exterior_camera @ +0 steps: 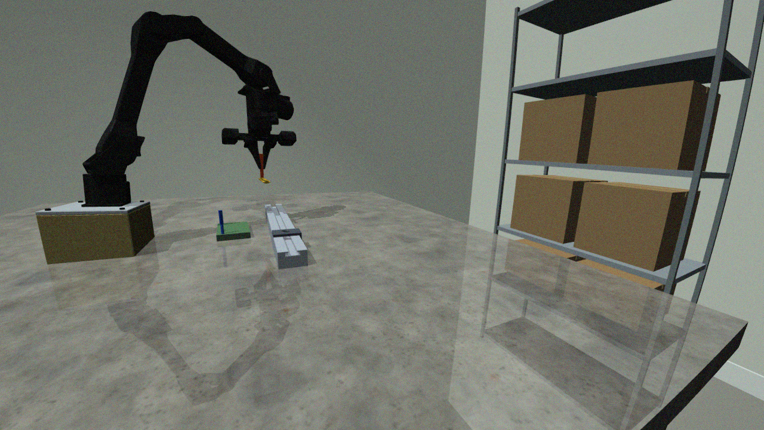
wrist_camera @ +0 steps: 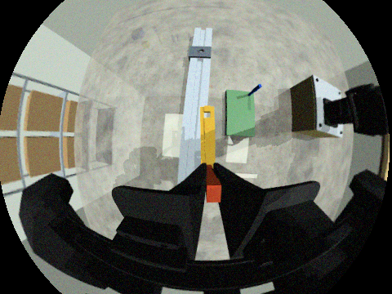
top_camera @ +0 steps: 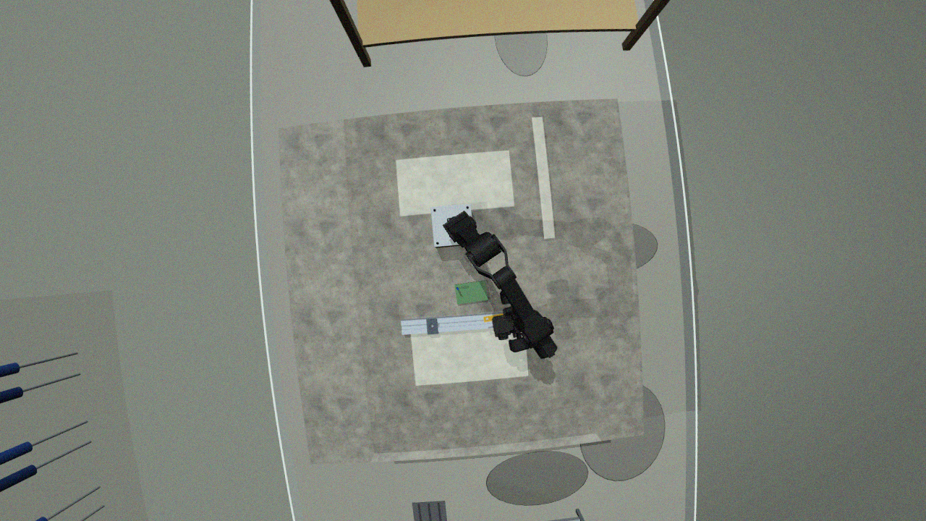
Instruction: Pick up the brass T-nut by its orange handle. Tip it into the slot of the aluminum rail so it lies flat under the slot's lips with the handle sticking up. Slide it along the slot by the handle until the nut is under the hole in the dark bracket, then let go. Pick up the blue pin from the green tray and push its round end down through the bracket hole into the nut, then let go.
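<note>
From overhead, blue-handled rods lie beyond the left edge of the worktop; only that view shows them. The aluminum rail runs roughly parallel to the bottom edge, with the dark bracket across it near its left end. The wrist view shows the bracket's hole plainly. The green tray sits just beside the rail, and the exterior view reveals the blue pin standing upright in it.

Further right, the pincer is clenched on the orange handle, which is hidden from overhead. The brass T-nut hangs below, over the rail from above, yet the exterior view puts it well above the worktop.

Beyond the worktop's right edge, as the exterior view has it, a shelf rack holds brown boxes.
</note>
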You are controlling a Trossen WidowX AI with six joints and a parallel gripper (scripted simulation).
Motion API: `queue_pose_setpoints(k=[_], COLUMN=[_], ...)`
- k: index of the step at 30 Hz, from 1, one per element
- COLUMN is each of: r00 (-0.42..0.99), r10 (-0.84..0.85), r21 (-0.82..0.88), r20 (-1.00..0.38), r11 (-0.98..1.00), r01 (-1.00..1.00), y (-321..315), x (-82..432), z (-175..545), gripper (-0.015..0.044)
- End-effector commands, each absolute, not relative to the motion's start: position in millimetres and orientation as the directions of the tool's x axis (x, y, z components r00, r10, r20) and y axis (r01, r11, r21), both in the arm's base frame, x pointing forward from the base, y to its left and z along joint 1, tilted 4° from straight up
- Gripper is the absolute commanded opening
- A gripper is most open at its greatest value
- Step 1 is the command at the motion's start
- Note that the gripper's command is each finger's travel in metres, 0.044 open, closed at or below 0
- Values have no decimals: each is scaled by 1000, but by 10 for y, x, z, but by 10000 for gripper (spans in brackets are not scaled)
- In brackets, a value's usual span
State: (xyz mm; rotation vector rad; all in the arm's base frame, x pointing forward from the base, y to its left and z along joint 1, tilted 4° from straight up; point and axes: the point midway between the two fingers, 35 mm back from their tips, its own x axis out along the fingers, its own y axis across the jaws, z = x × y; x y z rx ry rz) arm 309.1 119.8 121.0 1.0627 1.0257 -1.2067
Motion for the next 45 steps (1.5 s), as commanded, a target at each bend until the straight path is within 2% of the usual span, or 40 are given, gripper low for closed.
queue_pose_setpoints(k=[1, 45], r00=[82, 77], r10=[-193, -207], r21=[75, 91], r20=[-978, -975], r11=[43, -55], r01=[996, 994], y=[1265, 1737], x=[3145, 3475], z=[1216, 1146], gripper=[-150, -150])
